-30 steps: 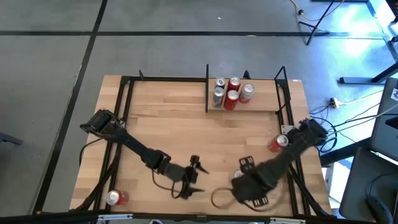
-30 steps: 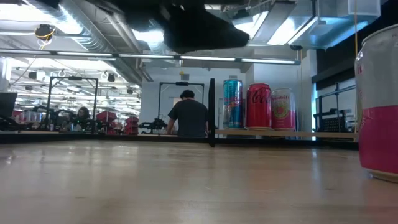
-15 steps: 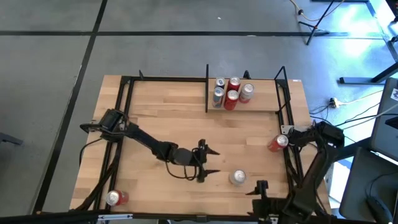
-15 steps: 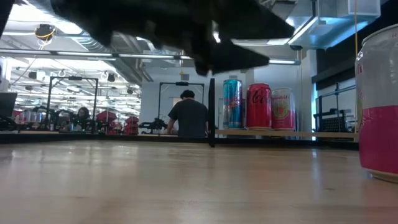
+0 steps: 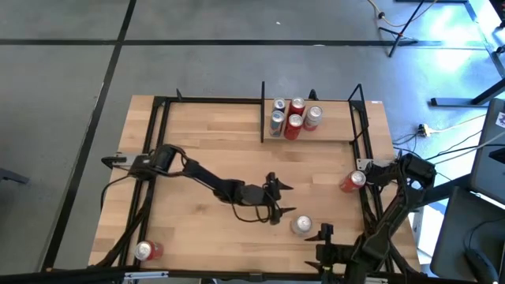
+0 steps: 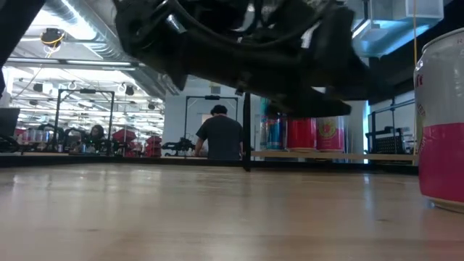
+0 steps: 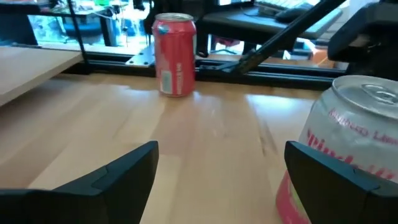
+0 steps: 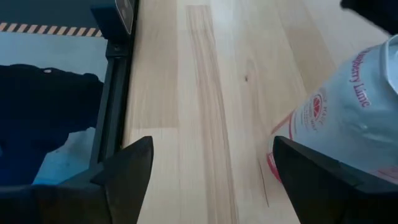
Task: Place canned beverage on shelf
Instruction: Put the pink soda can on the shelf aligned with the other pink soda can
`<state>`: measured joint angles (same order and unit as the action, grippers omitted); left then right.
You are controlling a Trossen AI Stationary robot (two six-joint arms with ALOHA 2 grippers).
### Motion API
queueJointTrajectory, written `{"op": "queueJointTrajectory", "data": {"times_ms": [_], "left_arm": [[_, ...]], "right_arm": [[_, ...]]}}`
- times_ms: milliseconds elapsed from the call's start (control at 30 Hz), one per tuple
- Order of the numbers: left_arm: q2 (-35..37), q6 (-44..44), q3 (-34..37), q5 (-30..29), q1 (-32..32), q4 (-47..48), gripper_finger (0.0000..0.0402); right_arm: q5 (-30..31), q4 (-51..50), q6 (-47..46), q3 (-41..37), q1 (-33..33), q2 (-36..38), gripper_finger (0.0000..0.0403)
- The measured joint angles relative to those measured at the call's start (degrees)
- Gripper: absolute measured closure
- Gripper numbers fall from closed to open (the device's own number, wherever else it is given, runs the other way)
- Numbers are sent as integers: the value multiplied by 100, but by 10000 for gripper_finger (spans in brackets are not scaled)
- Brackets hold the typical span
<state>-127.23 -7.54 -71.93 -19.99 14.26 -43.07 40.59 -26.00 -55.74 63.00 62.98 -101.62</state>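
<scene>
A white-and-pink can (image 5: 301,226) stands upright on the tabletop near the front edge; it also shows in the low view (image 6: 441,123). My left gripper (image 5: 282,200) is open and empty just left of it. In the left wrist view the can (image 7: 357,137) stands beyond one finger (image 7: 336,180), not between the two. My right gripper (image 5: 322,243) is open and empty at the near edge, right of the can (image 8: 348,118). The shelf (image 5: 331,134), a plank bay between black bars at the far right, holds several upright cans (image 5: 293,117).
A red can (image 5: 353,181) stands by the right rail and shows in the left wrist view (image 7: 175,55). Another red can (image 5: 146,251) stands at the near left corner. Black frame bars (image 5: 262,110) edge the table. A person (image 6: 221,134) stands in the room behind.
My right arm has drawn back from over the white-and-pink can toward the table's near right corner, and the can now shows standing upright. My left gripper has moved toward the table's right edge, up close to that can, staying open.
</scene>
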Motion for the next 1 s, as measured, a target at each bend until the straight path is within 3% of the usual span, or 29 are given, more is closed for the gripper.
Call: {"op": "queueJointTrajectory", "data": {"times_ms": [167, 700, 1000], "left_arm": [[-228, 14, -363, 230, 80, 255, 64], [-259, 18, -382, 419, 406, 498, 64], [-259, 11, -382, 882, 420, 508, 64]], "right_arm": [[248, -86, 5, 1, 0, 0, 88], [239, -1347, -817, 13, 15, 7, 88], [147, -1969, -1303, -2, -245, 10, 88]]}}
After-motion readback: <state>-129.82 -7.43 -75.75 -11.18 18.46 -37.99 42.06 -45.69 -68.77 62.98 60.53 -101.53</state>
